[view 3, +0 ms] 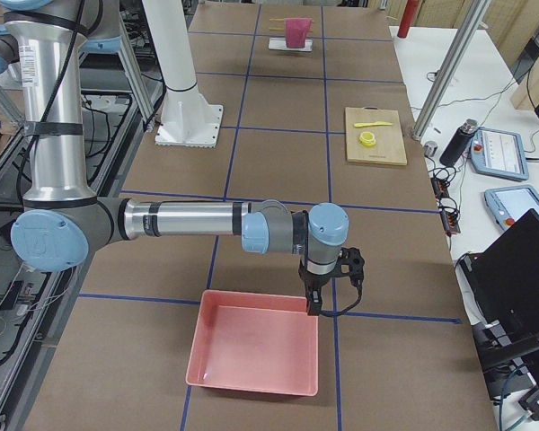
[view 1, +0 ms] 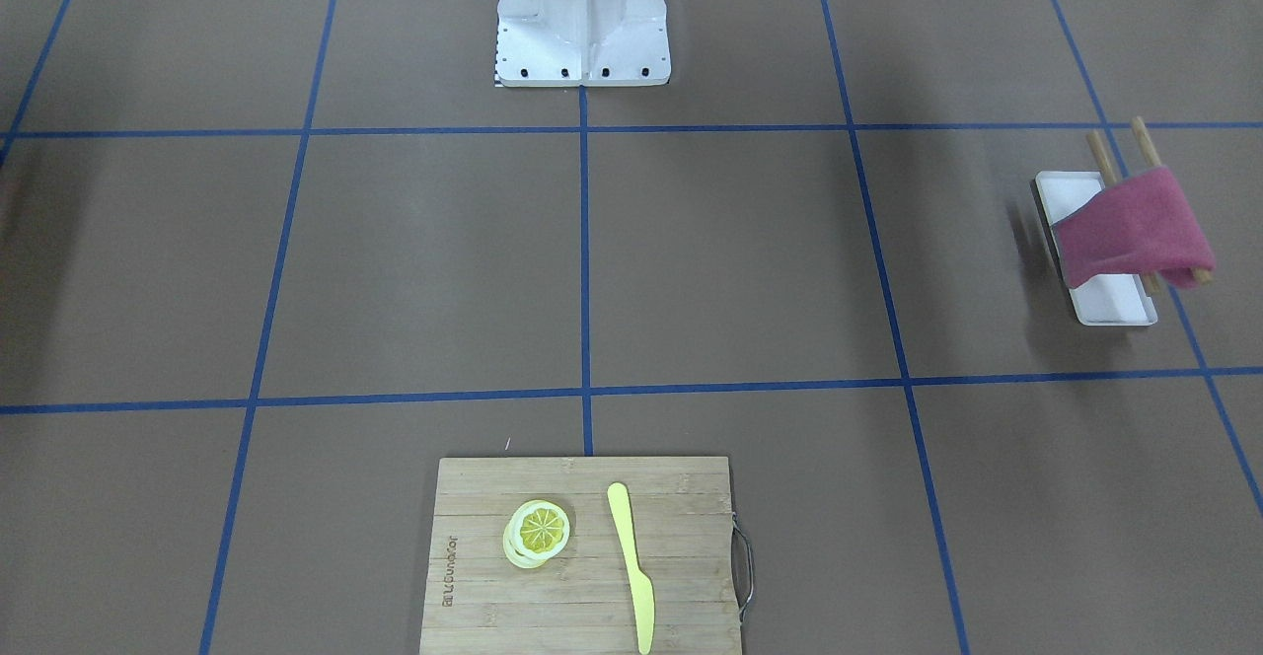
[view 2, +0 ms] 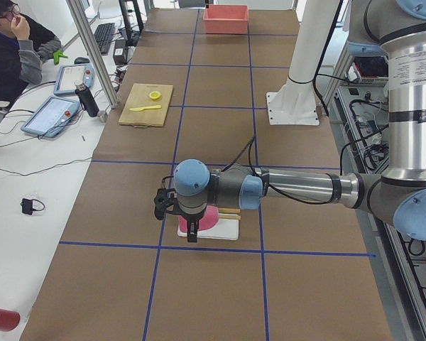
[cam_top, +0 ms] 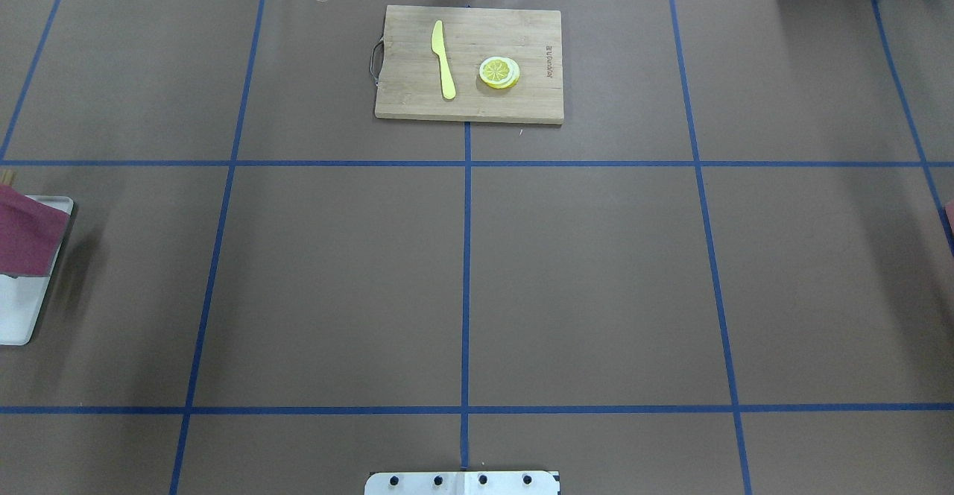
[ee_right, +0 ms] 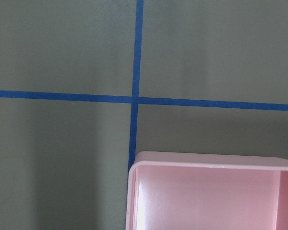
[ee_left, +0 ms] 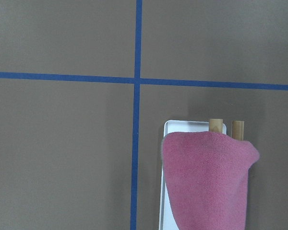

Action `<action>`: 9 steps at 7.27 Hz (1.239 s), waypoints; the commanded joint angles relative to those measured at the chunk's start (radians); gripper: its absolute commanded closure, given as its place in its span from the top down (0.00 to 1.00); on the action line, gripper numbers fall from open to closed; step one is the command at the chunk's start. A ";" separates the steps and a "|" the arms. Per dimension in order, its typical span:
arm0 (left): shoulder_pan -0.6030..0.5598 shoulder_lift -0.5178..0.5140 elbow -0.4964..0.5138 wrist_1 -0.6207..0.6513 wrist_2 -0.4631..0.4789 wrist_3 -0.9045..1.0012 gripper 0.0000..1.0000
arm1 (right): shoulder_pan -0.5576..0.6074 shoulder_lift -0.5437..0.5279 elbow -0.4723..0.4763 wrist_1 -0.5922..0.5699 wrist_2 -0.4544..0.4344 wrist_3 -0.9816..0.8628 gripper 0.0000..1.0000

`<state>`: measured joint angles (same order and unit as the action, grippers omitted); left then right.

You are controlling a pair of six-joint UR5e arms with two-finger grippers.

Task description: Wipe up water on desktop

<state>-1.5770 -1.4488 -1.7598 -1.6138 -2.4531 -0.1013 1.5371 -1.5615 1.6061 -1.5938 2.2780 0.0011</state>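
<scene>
The brown desktop point(view 1: 730, 260) with blue tape lines shows no water that I can make out in any view. A pink cloth point(view 1: 1135, 226) hangs over two wooden rods point(view 1: 1097, 154) above a white tray point(view 1: 1110, 300); it also shows in the left wrist view point(ee_left: 206, 182). My left gripper point(view 2: 192, 236) hovers over the cloth and tray and shows only in the exterior left view, so I cannot tell if it is open. My right gripper point(view 3: 313, 305) hangs at the far edge of a pink bin point(view 3: 251, 350); I cannot tell its state either.
A bamboo cutting board point(view 1: 582, 556) at the operators' edge holds a yellow knife point(view 1: 631, 566) and lemon slices point(view 1: 538, 532). The white robot base point(view 1: 582, 14) stands at the middle of the robot's side. The pink bin's rim fills the lower right wrist view point(ee_right: 206, 160).
</scene>
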 commanded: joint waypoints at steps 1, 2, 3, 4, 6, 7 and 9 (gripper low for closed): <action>0.002 -0.005 -0.006 -0.006 0.000 0.000 0.98 | 0.000 0.001 0.002 0.000 0.000 -0.001 1.00; 0.002 -0.005 -0.004 -0.012 0.000 0.000 0.98 | 0.000 -0.002 0.006 0.000 0.000 -0.003 1.00; 0.002 -0.005 -0.006 -0.012 -0.001 0.000 0.98 | 0.000 -0.005 0.009 0.000 0.000 -0.007 1.00; 0.002 -0.002 -0.016 -0.012 -0.001 0.000 0.98 | 0.000 -0.006 0.008 0.000 -0.002 -0.010 1.00; 0.002 -0.008 -0.014 -0.012 -0.001 0.000 0.98 | 0.000 0.001 0.011 0.000 -0.002 -0.010 1.00; 0.002 -0.015 -0.012 -0.012 -0.001 0.000 0.98 | 0.000 0.014 0.017 0.000 -0.003 -0.007 1.00; 0.002 -0.015 -0.013 -0.012 -0.009 -0.002 0.98 | 0.000 0.064 0.018 0.000 -0.044 0.000 1.00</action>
<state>-1.5754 -1.4618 -1.7727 -1.6254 -2.4588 -0.1022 1.5371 -1.5282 1.6217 -1.5938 2.2632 -0.0014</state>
